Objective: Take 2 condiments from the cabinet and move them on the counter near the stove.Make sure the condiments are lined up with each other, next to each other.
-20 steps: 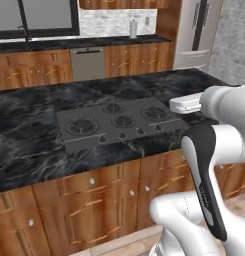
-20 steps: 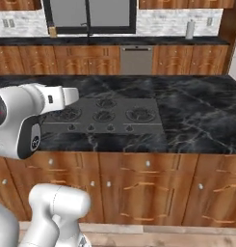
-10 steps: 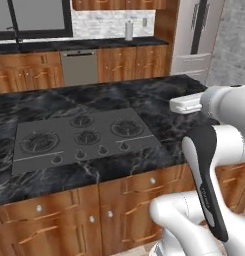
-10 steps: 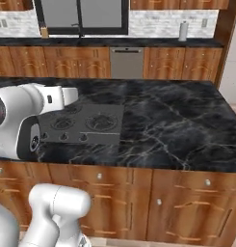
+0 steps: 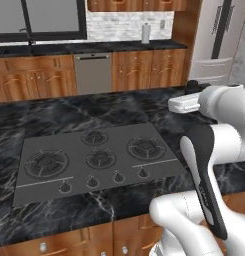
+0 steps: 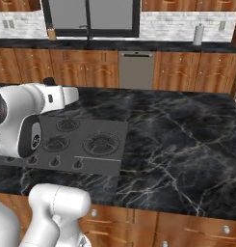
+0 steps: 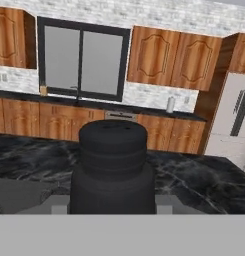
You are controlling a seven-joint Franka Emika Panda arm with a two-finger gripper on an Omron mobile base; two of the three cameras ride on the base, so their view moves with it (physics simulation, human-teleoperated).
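My gripper (image 7: 112, 204) is shut on a dark condiment bottle (image 7: 112, 165) with a wide black cap, which stands upright right in front of the hand camera. The bottle's dark top (image 5: 192, 84) peeks out beyond my white hand, above the right end of the black marble counter (image 5: 54, 117). From the other side the bottle (image 6: 48, 81) shows just past the far left of the stove (image 6: 85, 144). The grey four-burner stove (image 5: 99, 160) lies flat in the counter, left of the hand. Arched wall cabinets (image 7: 166, 57) hang on the far wall.
A white paper-towel roll (image 5: 145, 33) stands on the far counter by the window; it appears again (image 6: 198, 34) at top right. A steel dishwasher (image 5: 93, 73) sits below. The fridge (image 5: 219, 40) rises at right. Bare marble (image 6: 182, 144) stretches right of the stove.
The whole scene has shifted in both base views, so the base has moved. The stove now sits differently in frame. Arm pose looks nearly unchanged, but the bottle now shows above the hand.
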